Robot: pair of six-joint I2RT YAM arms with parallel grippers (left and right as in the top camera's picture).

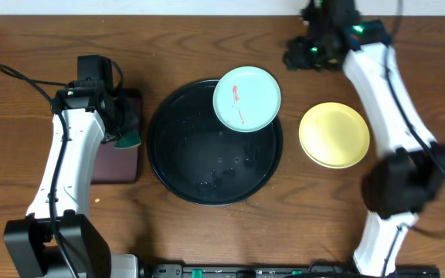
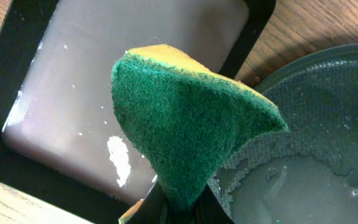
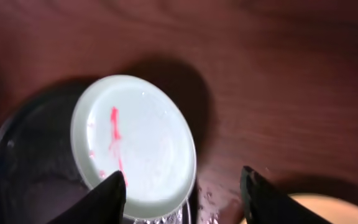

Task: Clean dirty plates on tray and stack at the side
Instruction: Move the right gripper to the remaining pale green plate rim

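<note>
While the tray [image 1: 191, 154] sits at the middle of the surface [image 1: 207, 38], it carries only 1 item: a mint-blue plate [image 1: 246, 99] with a red streak down its face. This plate lies over the tray's far right rim, and part of it overhangs the wood. The tray's black floor shows droplets and a wet sheen. A yellow plate [image 1: 334, 135] lies on the bare wood just right of the tray, apart from it, and from overhead its face looks plain. Just left of the tray lies a maroon rectangular tray [image 1: 114, 166]; the left wrist view shows a pale film and a white fleck on its floor.

The left pincer [image 2: 179, 210] is clamped on a sponge [image 2: 185, 124], with the green scouring side facing the camera and a yellow layer behind it. The sponge is over the maroon tray's edge nearest the black tray, and I cannot tell whether it touches. Only the fingers' ends show, at the bottom edge of that view.

The right pincer [image 3: 185, 196] is spread wide with nothing between its 2 fingers, above the wood beyond the mint-blue plate. Overhead it is a dark tangle, and the fingers cannot be told apart. In the right wrist view the yellow plate is cut off at the bottom right corner, and the tray's left side is lost in shadow.
</note>
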